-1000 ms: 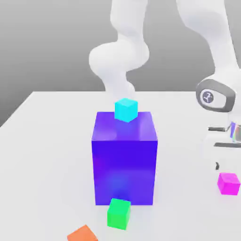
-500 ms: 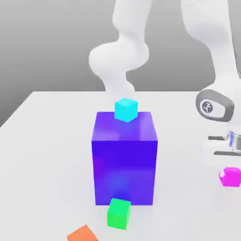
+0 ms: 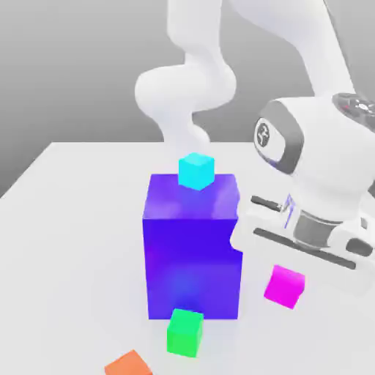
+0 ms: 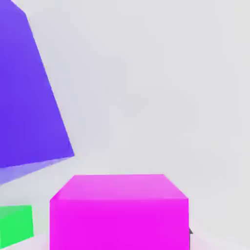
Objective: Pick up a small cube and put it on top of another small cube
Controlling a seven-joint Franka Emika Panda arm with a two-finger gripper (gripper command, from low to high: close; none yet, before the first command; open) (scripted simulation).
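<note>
Small cube is sitting on big block; another cube lying just before it; my held cube hanging at exterior view's right.

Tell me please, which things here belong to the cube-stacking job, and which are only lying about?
Job:
- small magenta cube, carried under the gripper
- possibly small cyan cube, a possible base

Lying about:
- large purple block
- small green cube
- orange cube

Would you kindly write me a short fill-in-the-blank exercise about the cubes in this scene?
1. The cyan cube sits on top of the big ____ block.
2. The end effector is shut on the ____ cube.
3. The small cube right in front of the big block is ____.

Missing words: purple; magenta; green
</note>
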